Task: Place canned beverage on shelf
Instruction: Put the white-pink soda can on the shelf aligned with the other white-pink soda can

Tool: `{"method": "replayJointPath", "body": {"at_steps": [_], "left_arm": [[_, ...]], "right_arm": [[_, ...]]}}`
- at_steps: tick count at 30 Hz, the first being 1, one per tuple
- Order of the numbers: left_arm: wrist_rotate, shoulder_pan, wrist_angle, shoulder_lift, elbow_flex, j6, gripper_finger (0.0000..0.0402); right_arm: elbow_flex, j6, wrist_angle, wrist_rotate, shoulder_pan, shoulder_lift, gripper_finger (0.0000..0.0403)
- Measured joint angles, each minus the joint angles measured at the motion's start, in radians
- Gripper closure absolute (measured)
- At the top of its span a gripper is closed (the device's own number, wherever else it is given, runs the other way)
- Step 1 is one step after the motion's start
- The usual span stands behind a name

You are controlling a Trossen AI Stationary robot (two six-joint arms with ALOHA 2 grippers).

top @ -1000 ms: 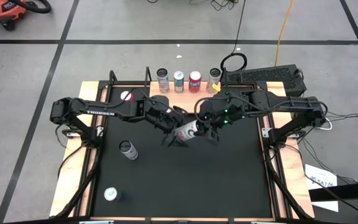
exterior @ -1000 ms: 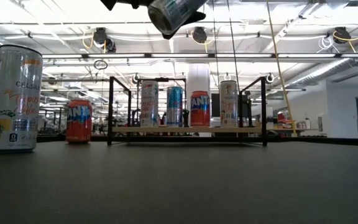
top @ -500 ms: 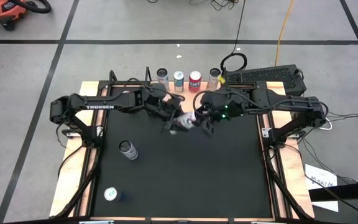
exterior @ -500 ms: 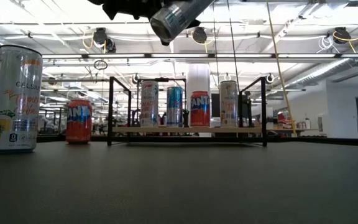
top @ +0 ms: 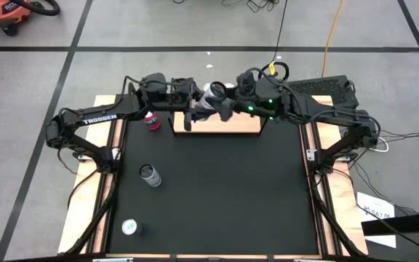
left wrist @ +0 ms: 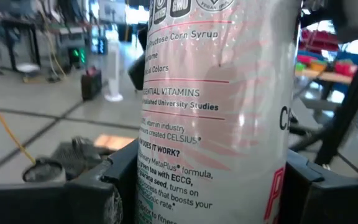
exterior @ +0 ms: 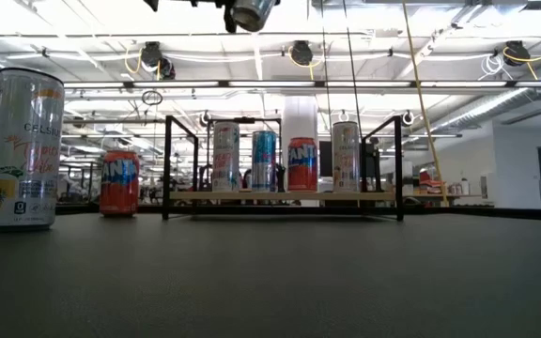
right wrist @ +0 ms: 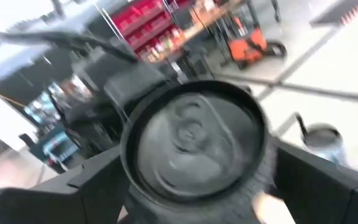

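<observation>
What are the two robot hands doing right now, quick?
Left gripper: fingers closed around a white can, holding it above the shelf.
Right gripper: at the can's end; cannot be told whether it grips or has let go.

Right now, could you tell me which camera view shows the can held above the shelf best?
The left wrist view: the held can fills it, label readable. The right wrist view shows its top, the low view its end, and the high view a small glimpse between both arms.

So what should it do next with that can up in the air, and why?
Probably the right gripper should back away: the left gripper is clamped around the Celsius can, the right one sits at its end, and the can hangs tilted high above the shelf, not yet lowered.
</observation>
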Motion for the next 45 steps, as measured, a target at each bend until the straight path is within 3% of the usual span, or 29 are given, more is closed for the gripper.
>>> {"method": "replayJointPath", "body": {"at_steps": [5,19,23,28,35,45], "left_arm": [[-0.01,-0.002,0.019,-0.013,0.0,0.001,0.0165],[-0.013,-0.001,0.009,-0.016,0.0,-0.007,0.0163],[-0.013,0.001,-0.009,-0.022,0.0,0.001,0.0147],[-0.019,0.047,-0.2,-0.092,0.0,0.087,0.0107],[-0.063,0.201,-0.527,-0.265,0.002,0.162,0.0065],[-0.164,0.303,-0.685,-0.401,0.003,0.166,0.0061]], "right_arm": [[0.0,-0.084,0.154,0.012,0.0,0.032,0.0059],[0.0,-0.083,0.155,0.078,0.011,0.048,0.015],[0.0,-0.108,0.16,0.078,0.011,0.061,0.0152],[0.0,-0.175,0.17,0.08,0.011,0.101,0.0154],[-0.002,-0.213,0.159,0.062,-0.034,0.199,0.0157],[-0.002,-0.363,0.203,-0.032,-0.126,0.376,0.0157]]}}
